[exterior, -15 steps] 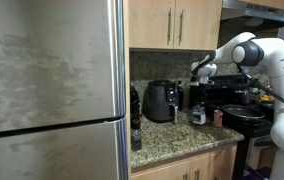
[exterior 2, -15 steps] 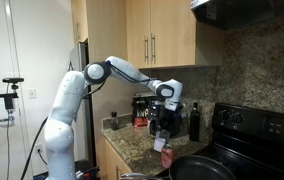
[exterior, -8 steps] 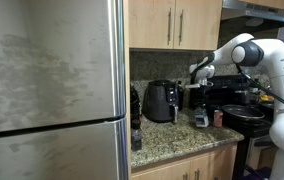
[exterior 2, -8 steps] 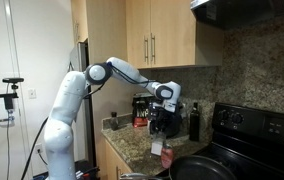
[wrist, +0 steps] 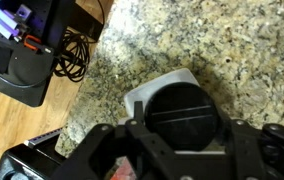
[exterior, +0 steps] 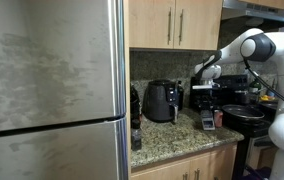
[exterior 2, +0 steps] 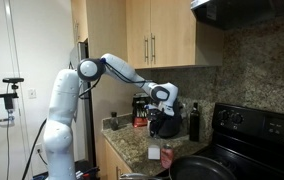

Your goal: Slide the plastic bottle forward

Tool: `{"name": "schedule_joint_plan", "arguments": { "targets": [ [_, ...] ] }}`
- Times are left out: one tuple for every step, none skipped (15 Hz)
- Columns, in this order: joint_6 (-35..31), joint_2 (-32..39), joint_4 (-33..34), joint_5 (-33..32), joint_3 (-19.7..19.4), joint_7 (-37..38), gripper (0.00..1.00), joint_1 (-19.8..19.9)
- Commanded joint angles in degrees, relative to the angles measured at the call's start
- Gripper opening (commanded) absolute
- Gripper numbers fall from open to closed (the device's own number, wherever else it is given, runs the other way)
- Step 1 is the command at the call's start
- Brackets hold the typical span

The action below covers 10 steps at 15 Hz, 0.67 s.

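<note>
The gripper's dark fingers (wrist: 104,150) fill the bottom of the wrist view, set wide to either side, and they press on the plastic bottle. Just past them is the plastic bottle (wrist: 142,98), seen from above as a pale rounded shape with a dark round top, held just above the speckled granite counter (wrist: 222,40) close to its front edge; beyond that edge lie black cables (wrist: 72,55) on a wooden floor. In both exterior views the gripper (exterior: 206,98) (exterior 2: 165,132) hangs right over the bottle (exterior: 208,121) (exterior 2: 167,154), which it holds tilted near the counter's (exterior: 172,138) front edge, next to the stove (exterior: 244,116). The black air fryer (exterior: 161,101) stands further back by the wall, and a dark, slim bottle (exterior 2: 193,122) stands behind the gripper in an exterior view. The white arm (exterior 2: 122,70) reaches across from its base.
</note>
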<state>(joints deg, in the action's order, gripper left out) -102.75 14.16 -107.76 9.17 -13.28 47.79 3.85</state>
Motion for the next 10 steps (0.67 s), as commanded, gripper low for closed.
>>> {"name": "schedule_joint_plan", "arguments": {
  "targets": [
    [-0.7, -7.8, -10.0, -3.1, 0.4, -8.5, 0.31, 2.3],
    [0.4, -8.8, -10.7, -3.7, 0.2, -10.0, 0.31, 2.7],
    [1.2, -9.9, -11.8, -4.2, -0.1, -11.7, 0.31, 3.5],
    [0.4, -10.7, -12.9, -4.4, -0.2, -12.0, 0.31, 3.9],
    [0.5, -11.3, -13.7, -4.6, -0.4, -12.9, 0.31, 4.6],
    [-0.6, -11.6, -14.4, -4.4, -0.7, -12.8, 0.31, 5.2],
    [-2.6, -11.6, -15.2, -3.4, -0.9, -12.4, 0.31, 5.8],
    [-4.4, -11.7, -16.0, -2.9, -1.1, -11.7, 0.31, 6.3],
    [-5.4, -11.6, -16.4, -1.6, -1.3, -11.8, 0.31, 6.9],
    [-6.8, -11.8, -17.1, -0.6, -1.4, -11.8, 0.31, 7.3]
  ]
}}
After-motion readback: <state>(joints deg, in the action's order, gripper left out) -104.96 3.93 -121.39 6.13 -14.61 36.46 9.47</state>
